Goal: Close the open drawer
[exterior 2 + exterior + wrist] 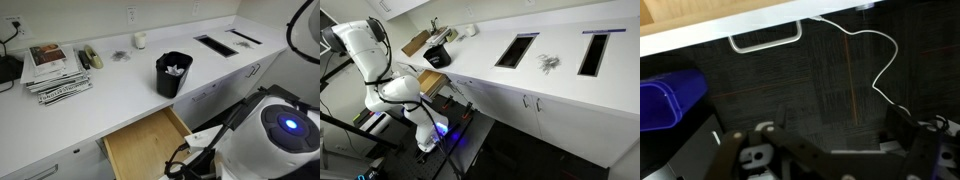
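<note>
The drawer (142,142) stands pulled out under the white counter, its light tan inside showing. It also shows in an exterior view (432,83) behind the arm. In the wrist view its white front (700,30) with a metal handle (765,41) runs along the top edge. My gripper (830,128) is open and empty, low over the dark carpet and a short way in front of the handle, not touching it. In an exterior view it is hidden behind the arm.
A black bin (172,73) and stacked magazines (55,72) sit on the counter (110,95). A white cable (880,60) lies on the carpet. A blue object (668,100) is beside the gripper. White cabinet doors (535,105) run along the counter.
</note>
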